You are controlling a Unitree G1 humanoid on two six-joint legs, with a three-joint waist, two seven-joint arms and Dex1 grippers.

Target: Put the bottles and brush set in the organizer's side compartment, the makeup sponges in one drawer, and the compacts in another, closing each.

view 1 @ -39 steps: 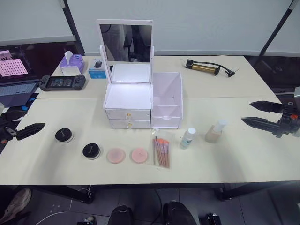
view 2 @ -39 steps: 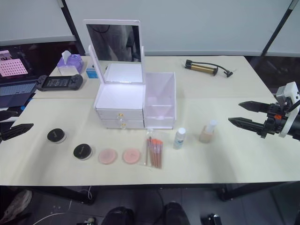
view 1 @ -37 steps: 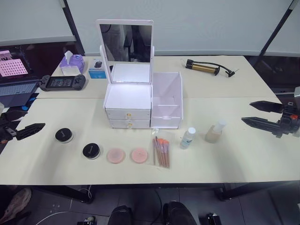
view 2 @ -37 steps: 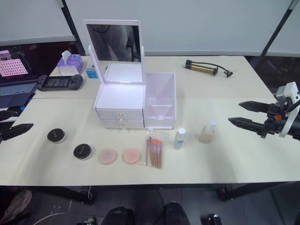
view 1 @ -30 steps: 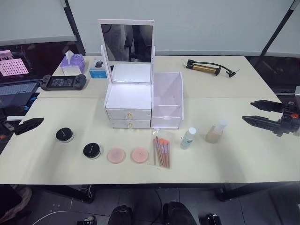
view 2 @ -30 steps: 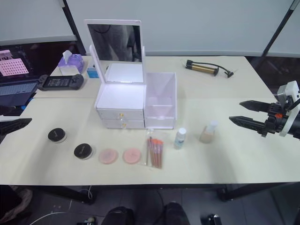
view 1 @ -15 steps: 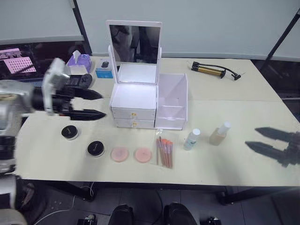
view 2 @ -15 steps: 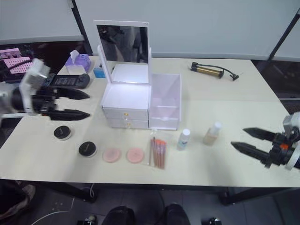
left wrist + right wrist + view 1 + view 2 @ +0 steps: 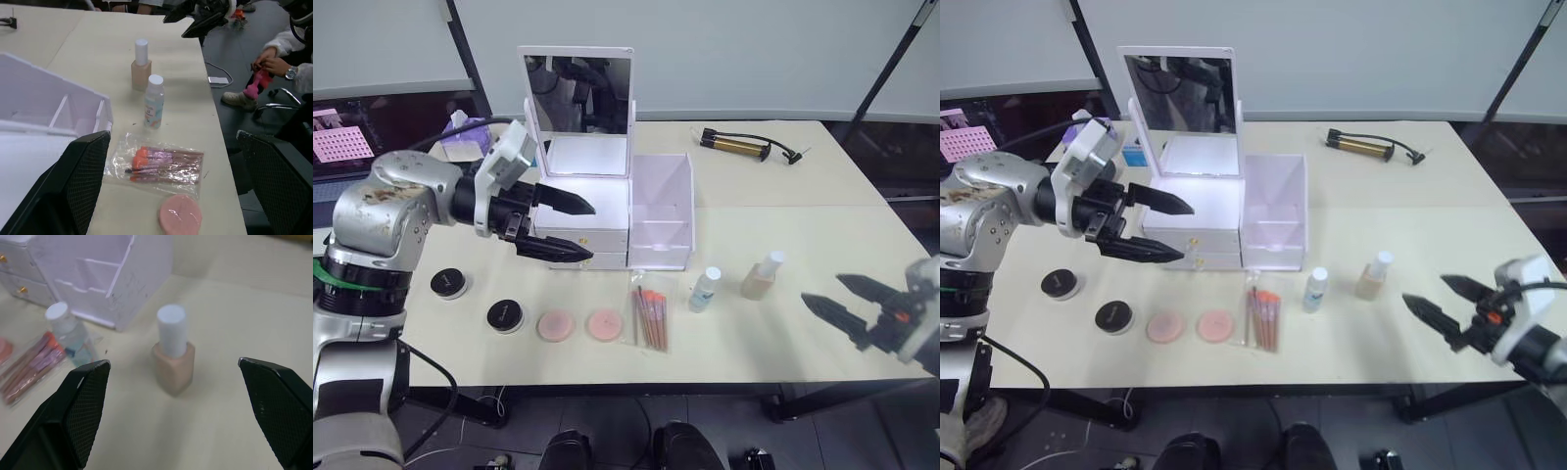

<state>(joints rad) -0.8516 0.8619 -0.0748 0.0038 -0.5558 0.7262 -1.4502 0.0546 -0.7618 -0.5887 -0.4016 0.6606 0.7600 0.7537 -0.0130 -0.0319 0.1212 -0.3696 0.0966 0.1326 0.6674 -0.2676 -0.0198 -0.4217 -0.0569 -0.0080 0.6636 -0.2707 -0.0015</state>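
Observation:
The white organizer (image 9: 607,211) stands mid-table with both drawers (image 9: 579,245) shut and its side compartment (image 9: 661,211) open on top. My left gripper (image 9: 591,233) hovers open just in front of the drawers. On the table before it lie two black compacts (image 9: 448,283) (image 9: 506,314), two pink makeup sponges (image 9: 555,325) (image 9: 604,323) and the bagged brush set (image 9: 651,315). A clear bottle (image 9: 706,290) and a beige bottle (image 9: 762,276) stand upright to the right. My right gripper (image 9: 824,290) is open, right of the beige bottle (image 9: 172,357) and apart from it.
A mirror (image 9: 578,98) rises behind the organizer. A hand pump (image 9: 744,145) lies at the back right and a purple tissue box (image 9: 460,132) at the back left. A seated person's hands (image 9: 274,54) show beyond the table's right end.
My left arm has swung in from the table's left edge to the front of the drawers. My right gripper has come lower and nearer the front edge. The camera has hardly shifted.

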